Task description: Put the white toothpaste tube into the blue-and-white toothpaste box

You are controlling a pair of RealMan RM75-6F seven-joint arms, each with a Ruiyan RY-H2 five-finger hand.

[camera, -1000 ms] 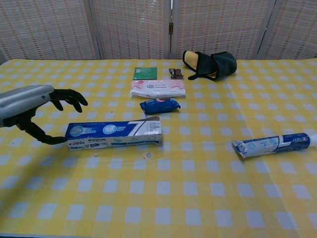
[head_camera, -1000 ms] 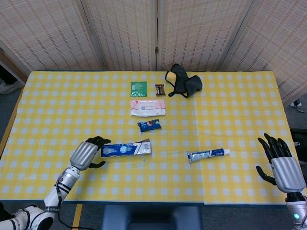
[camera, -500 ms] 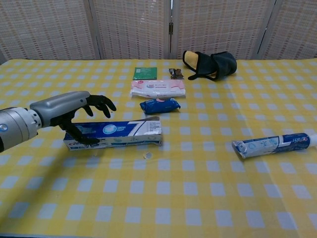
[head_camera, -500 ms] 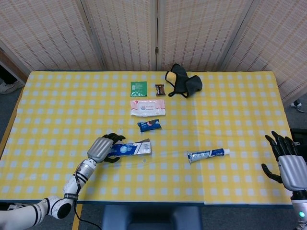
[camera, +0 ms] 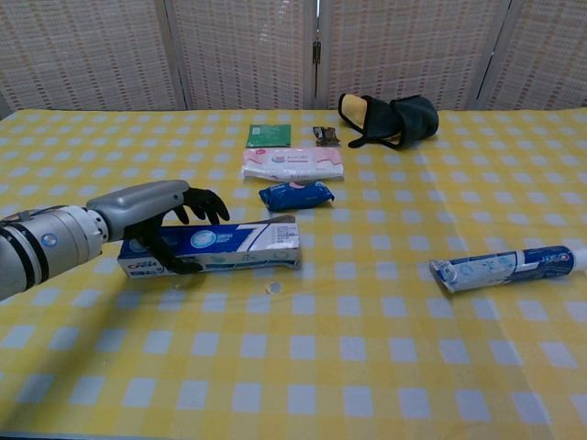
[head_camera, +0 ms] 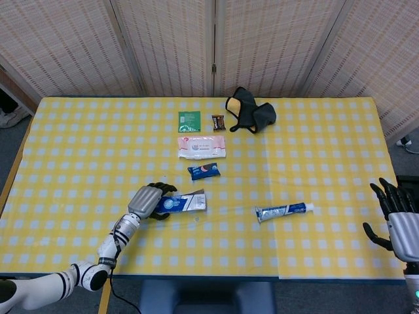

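Since a second ago the left hand (camera: pixel 170 220) has slid rightward along the blue-and-white toothpaste box (camera: pixel 234 247) and now covers its left portion, where before it sat just off the box's left end. Its dark fingers (camera: pixel 209 203) curl over the top of the box and the thumb reaches down across the near face, so the hand is open astride the box, which lies flat on the yellow checked tablecloth (camera: pixel 303 367). In the head view the same hand (head_camera: pixel 149 199) sits left of centre in the lower half of the frame, over the left end of the box (head_camera: pixel 183 202).

Meanwhile the right hand (head_camera: pixel 399 222) has shifted slightly toward the right edge of the head view, at the table's edge; its fingers are spread and it holds nothing. The chest view does not show it.

Well apart from both hands lies the white toothpaste tube (camera: pixel 509 267), right of the box in the chest view's right half, slightly slanted with its cap end toward the right edge. In the head view the tube (head_camera: pixel 281 210) lies between the box and the right hand.

Above the box are a small blue packet (camera: pixel 295 194), a white wipes pack (camera: pixel 292 163), a green sachet (camera: pixel 269 136), a small dark wrapper (camera: pixel 326 135) and a black-and-yellow pouch (camera: pixel 390 118). A small white speck (camera: pixel 271 288) lies just below the box.
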